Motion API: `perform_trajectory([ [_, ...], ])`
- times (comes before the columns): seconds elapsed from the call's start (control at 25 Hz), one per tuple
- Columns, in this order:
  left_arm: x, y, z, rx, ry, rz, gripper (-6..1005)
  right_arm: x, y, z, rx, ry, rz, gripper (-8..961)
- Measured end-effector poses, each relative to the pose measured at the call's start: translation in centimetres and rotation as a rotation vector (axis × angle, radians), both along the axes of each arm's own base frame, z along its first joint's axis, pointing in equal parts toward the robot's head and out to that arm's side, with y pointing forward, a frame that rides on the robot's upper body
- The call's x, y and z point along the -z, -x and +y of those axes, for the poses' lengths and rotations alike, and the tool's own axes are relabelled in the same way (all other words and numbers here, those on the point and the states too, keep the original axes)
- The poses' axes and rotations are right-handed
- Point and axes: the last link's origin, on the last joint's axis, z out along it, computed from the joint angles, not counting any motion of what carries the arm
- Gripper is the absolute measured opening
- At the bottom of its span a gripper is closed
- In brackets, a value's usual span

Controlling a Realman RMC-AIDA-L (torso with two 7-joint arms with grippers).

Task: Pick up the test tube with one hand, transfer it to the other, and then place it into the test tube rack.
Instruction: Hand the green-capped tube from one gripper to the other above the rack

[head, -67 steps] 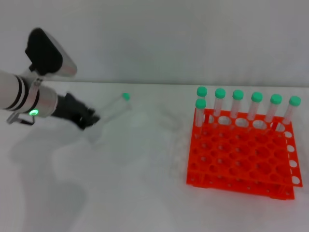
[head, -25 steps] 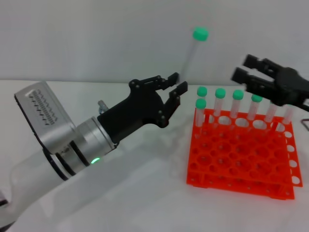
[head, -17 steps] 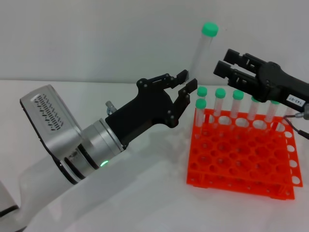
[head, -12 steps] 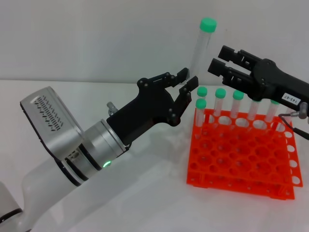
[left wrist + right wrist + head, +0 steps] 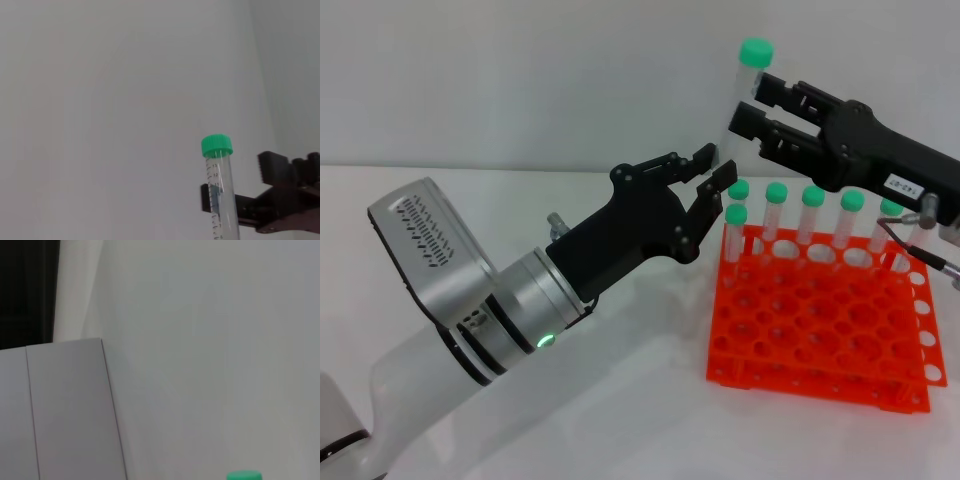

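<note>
My left gripper [image 5: 715, 167], black on a silver arm with a green light, is shut on the lower end of the test tube [image 5: 744, 78] and holds it upright above the table, green cap on top. My right gripper [image 5: 748, 101], black with a white numbered label, is open with one finger on each side of the tube's upper part. The left wrist view shows the tube [image 5: 218, 170] with a right finger [image 5: 272, 169] on either side, apart from it. The tube's cap [image 5: 243, 475] also shows in the right wrist view. The orange-red rack [image 5: 820, 330] stands below, at the right.
Several green-capped tubes [image 5: 776, 215] stand in the rack's back row and one [image 5: 735, 232] in the second row. Some are partly hidden behind my right arm. A plain grey wall is behind the white table [image 5: 620, 400].
My right gripper has moved left to the raised tube and now straddles its upper part. My left gripper has lifted the tube from the table and has held nearly still for the last half second.
</note>
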Motion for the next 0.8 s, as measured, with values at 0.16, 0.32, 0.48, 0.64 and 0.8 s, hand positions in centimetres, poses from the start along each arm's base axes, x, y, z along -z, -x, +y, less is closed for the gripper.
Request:
perform_trajectory([
  [0.16, 0.18, -0.04, 0.01, 0.003, 0.008, 0.012, 230, 0.22, 0.45, 0.33, -0.003, -0.012, -0.009, 696],
  [0.32, 0.41, -0.07, 0.00, 0.007, 0.018, 0.027, 231, 0.41, 0.72, 0.65, 0.003, -0.030, -0.019, 695],
  [0.48, 0.43, 0.01, 0.06, 0.001, 0.017, 0.030, 233, 0.56, 0.76, 0.68, 0.002, -0.041, -0.023, 639],
  [0.64, 0.37, 0.10, 0.08, -0.002, 0.016, 0.030, 235, 0.58, 0.73, 0.74, 0.004, -0.047, -0.026, 512],
  [0.8, 0.33, 0.20, 0.06, -0.005, 0.014, 0.029, 237, 0.29, 0.57, 0.91, 0.008, -0.051, -0.033, 318],
])
